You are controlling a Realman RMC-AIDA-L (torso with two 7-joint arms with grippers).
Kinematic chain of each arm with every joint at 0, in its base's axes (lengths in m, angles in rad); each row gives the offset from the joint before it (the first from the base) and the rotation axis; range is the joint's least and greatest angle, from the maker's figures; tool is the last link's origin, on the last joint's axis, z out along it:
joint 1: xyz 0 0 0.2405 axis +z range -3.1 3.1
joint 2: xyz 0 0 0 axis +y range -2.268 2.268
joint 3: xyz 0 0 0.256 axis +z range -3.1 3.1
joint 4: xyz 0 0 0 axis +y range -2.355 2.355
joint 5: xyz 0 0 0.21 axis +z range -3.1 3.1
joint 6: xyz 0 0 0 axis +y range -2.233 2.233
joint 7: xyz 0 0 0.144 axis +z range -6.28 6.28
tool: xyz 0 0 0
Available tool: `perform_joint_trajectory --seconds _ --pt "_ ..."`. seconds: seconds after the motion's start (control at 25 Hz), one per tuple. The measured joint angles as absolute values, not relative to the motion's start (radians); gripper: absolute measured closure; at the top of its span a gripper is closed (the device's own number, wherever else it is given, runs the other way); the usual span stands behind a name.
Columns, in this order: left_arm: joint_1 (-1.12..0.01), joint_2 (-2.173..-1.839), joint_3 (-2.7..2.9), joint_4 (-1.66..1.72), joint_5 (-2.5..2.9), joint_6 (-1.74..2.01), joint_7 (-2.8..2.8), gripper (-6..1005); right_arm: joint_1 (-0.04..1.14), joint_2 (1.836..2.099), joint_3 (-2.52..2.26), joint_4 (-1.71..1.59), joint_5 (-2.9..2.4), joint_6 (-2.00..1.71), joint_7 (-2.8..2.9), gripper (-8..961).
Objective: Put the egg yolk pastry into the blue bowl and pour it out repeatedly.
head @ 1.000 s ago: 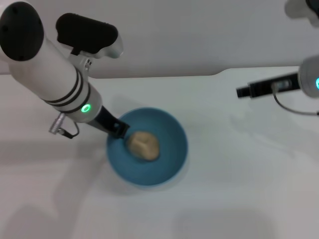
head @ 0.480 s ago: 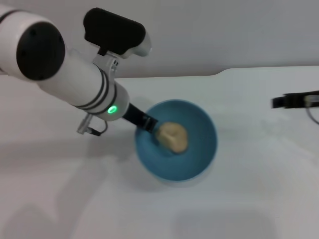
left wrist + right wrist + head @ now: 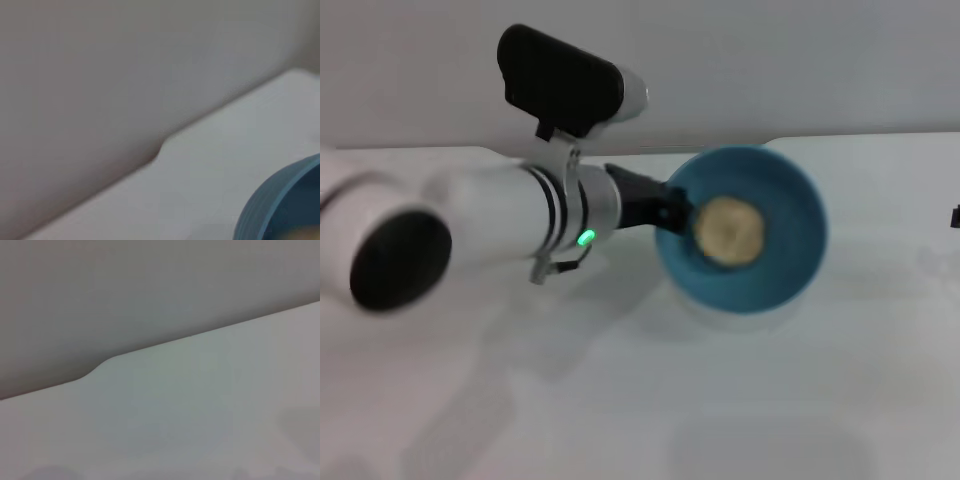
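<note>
White desk (image 3: 800,400) spreads under a grey wall. From the left, my left end effector (image 3: 670,212) is closed on the near-left rim of the blue bowl (image 3: 790,270), close to the desk's far edge. The egg yolk pastry (image 3: 728,230) lies inside the bowl.

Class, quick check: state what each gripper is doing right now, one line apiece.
Left gripper: shut on the rim of the blue bowl, which holds the egg yolk pastry.
Right gripper: out of view, so its state cannot be told.
</note>
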State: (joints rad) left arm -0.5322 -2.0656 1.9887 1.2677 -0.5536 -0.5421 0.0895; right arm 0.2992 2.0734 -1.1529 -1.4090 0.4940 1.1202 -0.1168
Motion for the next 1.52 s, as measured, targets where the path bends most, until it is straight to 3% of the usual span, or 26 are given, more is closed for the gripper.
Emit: perform_joint_trajectory --seconds 0.36,0.8,1.52 --pt "-0.444 -2.064 2.180 1.197 -0.528 -0.041 0.095 993 0.306 2.070 -1.140 -1.406 0.494 1.118 -0.121 576" --pt "-0.484 -2.077 2.380 0.820 -0.537 0.722 0.066 994 0.309 2.069 -1.116 -1.405 0.494 1.114 -0.130 587" --pt "-0.528 -2.079 2.415 0.712 -0.538 0.943 0.053 994 0.304 2.076 -1.138 -1.403 0.502 1.112 -0.130 605"
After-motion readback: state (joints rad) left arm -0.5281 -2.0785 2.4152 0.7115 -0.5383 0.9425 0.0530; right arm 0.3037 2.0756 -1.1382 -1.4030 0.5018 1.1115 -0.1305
